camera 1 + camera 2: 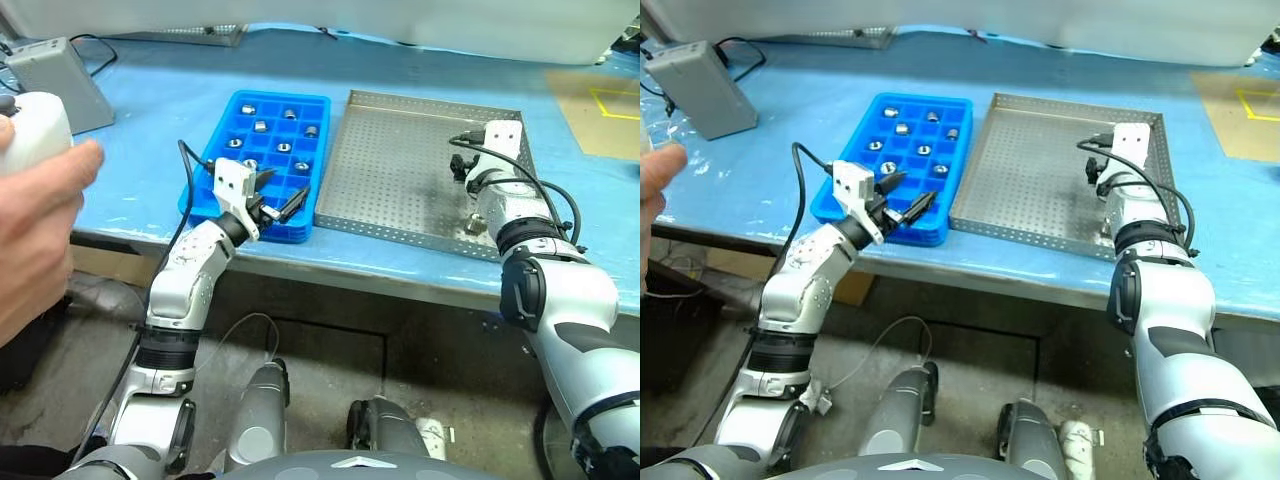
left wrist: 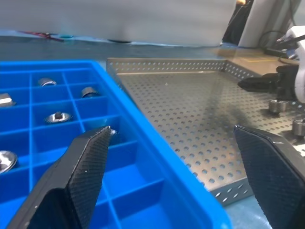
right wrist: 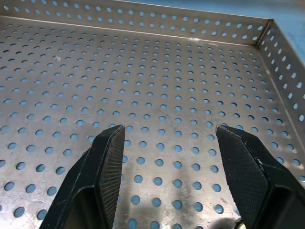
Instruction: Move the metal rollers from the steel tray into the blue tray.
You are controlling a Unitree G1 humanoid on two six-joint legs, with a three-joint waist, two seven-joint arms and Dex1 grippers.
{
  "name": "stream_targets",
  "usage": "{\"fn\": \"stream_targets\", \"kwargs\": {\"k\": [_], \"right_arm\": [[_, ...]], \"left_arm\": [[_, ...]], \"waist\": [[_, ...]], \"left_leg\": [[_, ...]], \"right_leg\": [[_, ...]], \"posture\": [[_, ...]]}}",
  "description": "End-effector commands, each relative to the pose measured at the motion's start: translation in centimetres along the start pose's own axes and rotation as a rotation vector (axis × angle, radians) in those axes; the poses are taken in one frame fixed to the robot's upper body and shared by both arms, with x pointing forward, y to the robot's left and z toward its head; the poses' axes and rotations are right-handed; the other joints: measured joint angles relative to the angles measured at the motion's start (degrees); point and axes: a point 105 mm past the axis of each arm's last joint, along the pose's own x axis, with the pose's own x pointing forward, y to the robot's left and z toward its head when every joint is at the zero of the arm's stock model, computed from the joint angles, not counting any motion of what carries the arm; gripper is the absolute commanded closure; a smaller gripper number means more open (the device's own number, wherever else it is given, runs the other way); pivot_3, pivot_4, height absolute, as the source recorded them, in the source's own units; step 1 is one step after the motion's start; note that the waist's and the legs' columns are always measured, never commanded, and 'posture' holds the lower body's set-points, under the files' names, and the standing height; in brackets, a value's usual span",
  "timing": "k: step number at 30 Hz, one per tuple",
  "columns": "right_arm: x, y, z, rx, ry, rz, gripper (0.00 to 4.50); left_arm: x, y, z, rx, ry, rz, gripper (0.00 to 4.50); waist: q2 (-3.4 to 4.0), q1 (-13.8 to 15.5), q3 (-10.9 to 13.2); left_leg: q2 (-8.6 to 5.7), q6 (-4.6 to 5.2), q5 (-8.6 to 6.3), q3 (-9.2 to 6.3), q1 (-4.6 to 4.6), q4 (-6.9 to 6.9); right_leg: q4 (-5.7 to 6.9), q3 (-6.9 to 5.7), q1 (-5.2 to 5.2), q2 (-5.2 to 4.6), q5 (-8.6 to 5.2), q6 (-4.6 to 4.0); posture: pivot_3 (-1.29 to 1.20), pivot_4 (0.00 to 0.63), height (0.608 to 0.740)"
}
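Observation:
The blue tray [image 1: 280, 98] lies on the blue-covered bench with several metal rollers [image 1: 260, 127] in its compartments. To its right sits the steel tray [image 1: 400, 170]. A roller [image 1: 474, 226] stands near that tray's front right corner, beside my right wrist; the left wrist view shows two rollers [image 2: 279, 106] there. My left gripper [image 1: 280, 193] hovers open and empty over the blue tray's front right corner. My right gripper [image 3: 170, 129] is open low over the steel tray's perforated floor, with nothing between its fingers.
A person's hand [image 1: 40, 220] holding a white object [image 1: 35, 125] reaches in at the left. A grey box [image 1: 60, 80] with cables sits at the back left. The bench's front edge [image 1: 400, 270] runs just below both trays.

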Motion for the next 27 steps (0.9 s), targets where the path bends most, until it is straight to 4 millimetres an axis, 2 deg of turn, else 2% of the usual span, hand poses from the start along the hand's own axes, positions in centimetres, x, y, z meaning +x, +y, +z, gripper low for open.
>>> {"fn": "stream_targets", "kwargs": {"k": [1,7,16,19,23,24,27], "right_arm": [[-0.2,-2.3,1.2,-0.030,-0.031,-0.088,1.35],[-0.6,-4.4,-0.1,-0.012,0.017,-0.184,1.35],[-0.8,-5.2,-1.4,0.089,0.065,-0.191,1.35],[-0.9,-5.3,-2.3,0.091,0.089,-0.204,1.99],[-1.0,-5.0,-3.6,0.128,0.114,-0.194,3.36],[-1.0,-5.0,-3.7,0.129,0.116,-0.189,3.55],[-1.0,-4.9,-3.8,0.128,0.118,-0.184,3.54]], "left_arm": [[0.2,0.6,1.1,0.000,-0.027,-0.003,0.15],[0.6,-0.3,1.3,-0.024,-0.029,-0.062,0.15],[1.0,-0.9,1.1,-0.020,-0.018,-0.086,0.15],[1.2,-0.9,1.1,-0.019,-0.022,-0.092,0.13],[1.5,-0.6,1.2,-0.009,-0.028,-0.092,0.13],[1.5,-0.6,1.3,-0.008,-0.030,-0.093,0.13],[1.4,-0.5,0.8,0.006,-0.023,-0.090,0.13]], "waist": [[0.00,-0.02,0.00],[0.00,-0.06,0.00],[0.01,-0.16,0.00],[0.01,-0.14,0.00],[0.01,-0.14,-0.01],[0.01,-0.19,-0.01],[0.02,-0.24,-0.02]], "left_leg": [[0.01,0.00,0.00,0.00,0.00,0.00],[0.00,-0.03,0.02,0.00,0.00,0.04],[0.03,-0.02,0.01,0.01,0.01,0.15],[0.02,-0.02,0.02,0.01,0.01,0.19],[0.02,-0.02,0.02,0.02,0.01,0.24],[0.03,-0.02,0.01,0.01,0.02,0.27],[0.04,-0.02,0.01,0.01,0.04,0.31]], "right_leg": [[0.03,0.00,-0.01,0.00,0.00,0.00],[0.09,0.02,-0.03,0.01,0.00,0.00],[0.25,0.04,-0.05,0.01,0.01,0.02],[0.27,0.04,-0.04,0.00,0.01,0.02],[0.29,0.04,-0.02,0.00,0.01,0.03],[0.30,0.04,0.01,0.00,0.02,0.03],[0.31,0.04,0.03,0.01,0.03,0.05]], "posture": [[0.22,0.150,0.740],[0.20,0.150,0.740],[0.18,0.150,0.740],[0.18,0.150,0.740],[0.17,0.150,0.740],[0.16,0.150,0.740],[0.17,0.150,0.740]]}}
